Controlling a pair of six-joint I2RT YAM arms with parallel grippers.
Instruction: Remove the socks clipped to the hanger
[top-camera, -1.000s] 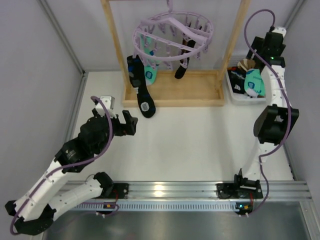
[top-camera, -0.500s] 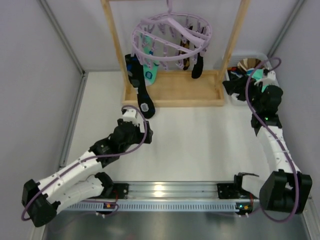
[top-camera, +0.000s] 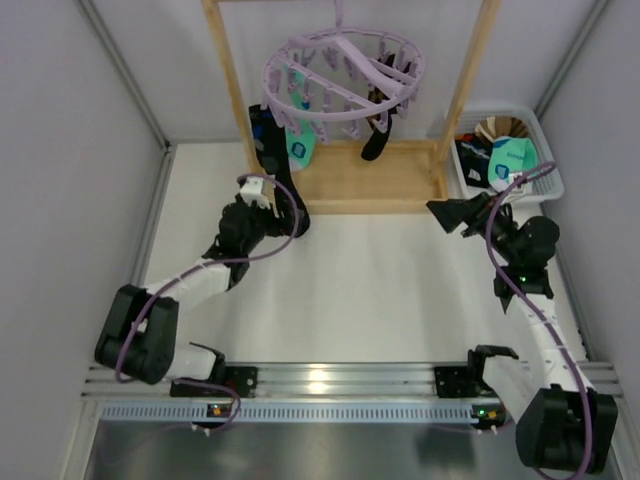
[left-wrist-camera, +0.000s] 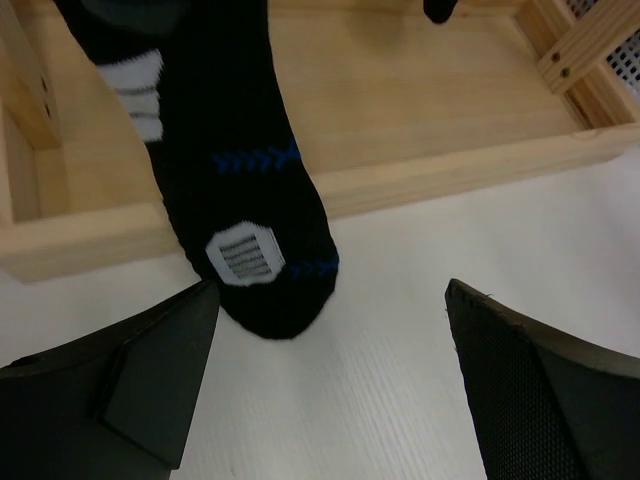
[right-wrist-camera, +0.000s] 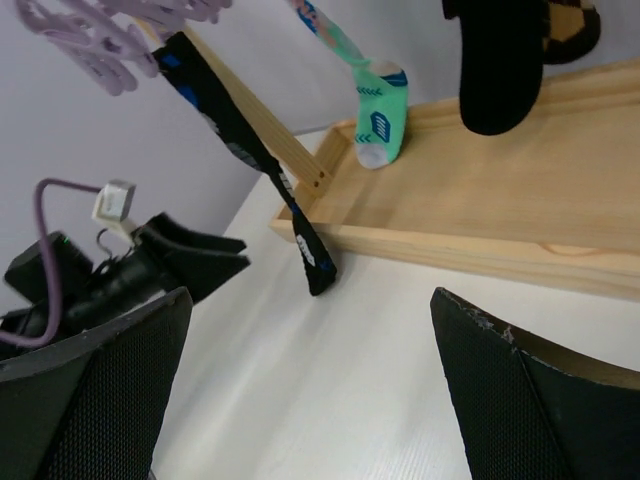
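Hanger (top-camera: 345, 75): top centre of the overhead view, hung inside the wooden frame (top-camera: 345, 192).

Four socks are seen clipped to it:
- A long black sock (left-wrist-camera: 235, 190) at its left, with a white patch near the toe. The toe hangs over the frame's front rail towards the counter (top-camera: 370, 290).
- A mint sock (right-wrist-camera: 378, 110) just beside it.
- A second black sock (right-wrist-camera: 500, 60) further right, with a brown-and-black one behind it.

Left gripper (left-wrist-camera: 330, 390): jaws spread wide and empty, with the long black sock's toe just ahead.

Right gripper (right-wrist-camera: 310, 390): jaws likewise spread and empty, short of the frame.

Risks, as judged:
- A toe-only grip may slip off the soft knit.
- A pull may swing or tilt the hanger rather than free the peg.
- The jaws may strike the front rail.
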